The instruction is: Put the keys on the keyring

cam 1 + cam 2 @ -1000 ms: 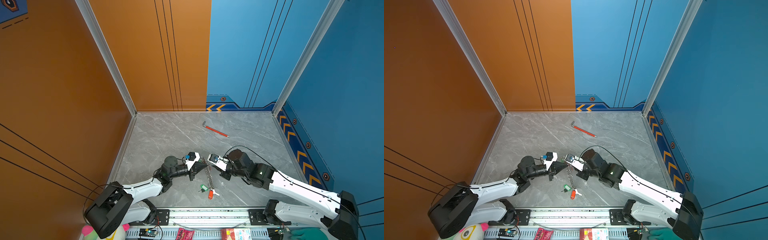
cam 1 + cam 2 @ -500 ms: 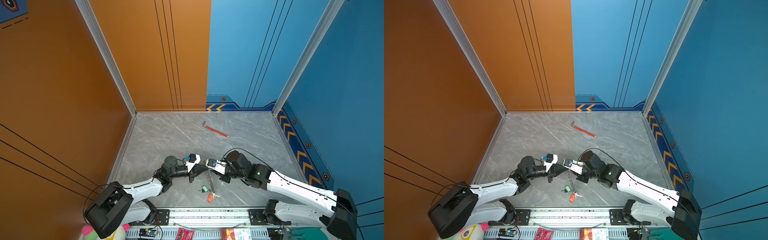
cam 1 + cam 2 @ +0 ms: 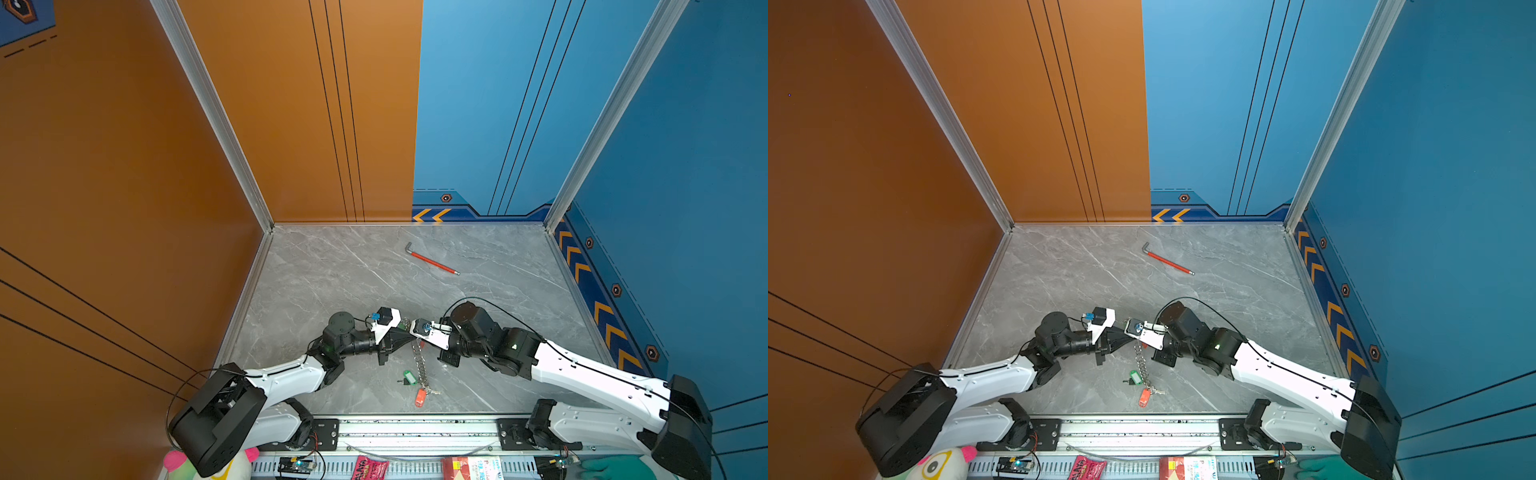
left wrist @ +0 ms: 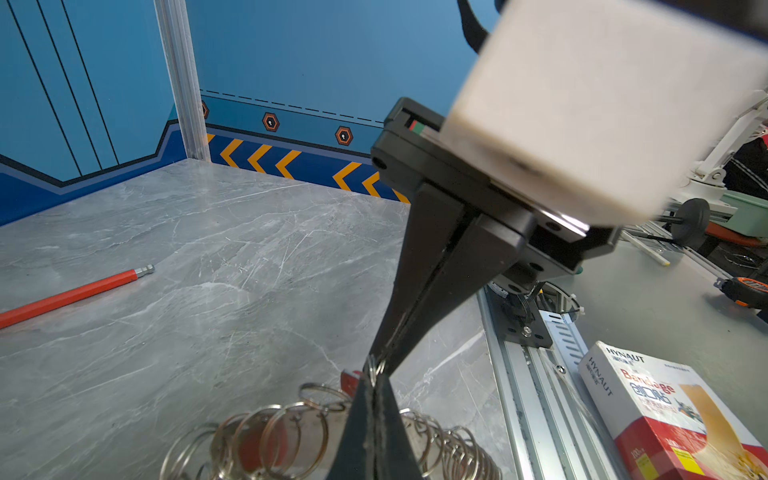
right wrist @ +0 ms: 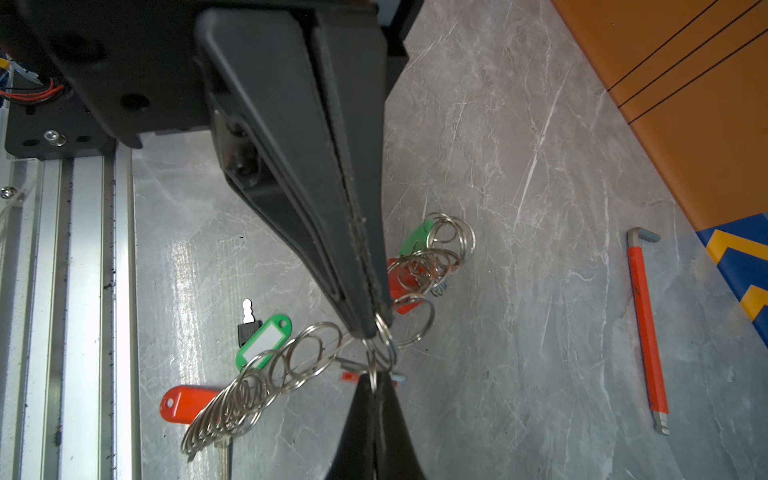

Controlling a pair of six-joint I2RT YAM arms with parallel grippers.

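Note:
The keyring (image 5: 249, 390), a chain of linked silver rings, hangs between both grippers and trails down onto the table (image 3: 422, 368). My left gripper (image 4: 375, 380) is shut on one ring near the chain's top. My right gripper (image 5: 375, 379) is shut on a neighbouring ring, tip to tip with the left gripper (image 5: 370, 328). In both top views the two tips meet above the table's front middle, the left gripper (image 3: 407, 333) touching the right gripper (image 3: 1137, 338). A green-tagged key (image 5: 262, 340) and an orange-tagged key (image 5: 187, 404) lie by the chain's lower end. Further green (image 5: 415, 239) and red (image 5: 405, 291) tags show behind the rings.
A red-sleeved hex wrench (image 3: 432, 261) lies at the back of the grey marble table (image 3: 332, 282). Orange and blue walls close in three sides. The metal rail (image 3: 415, 428) runs along the front edge, with a bandage box (image 4: 665, 415) beyond it.
The right gripper has moved slightly toward the table's front and has closed on a ring of the chain. The left arm has held still.

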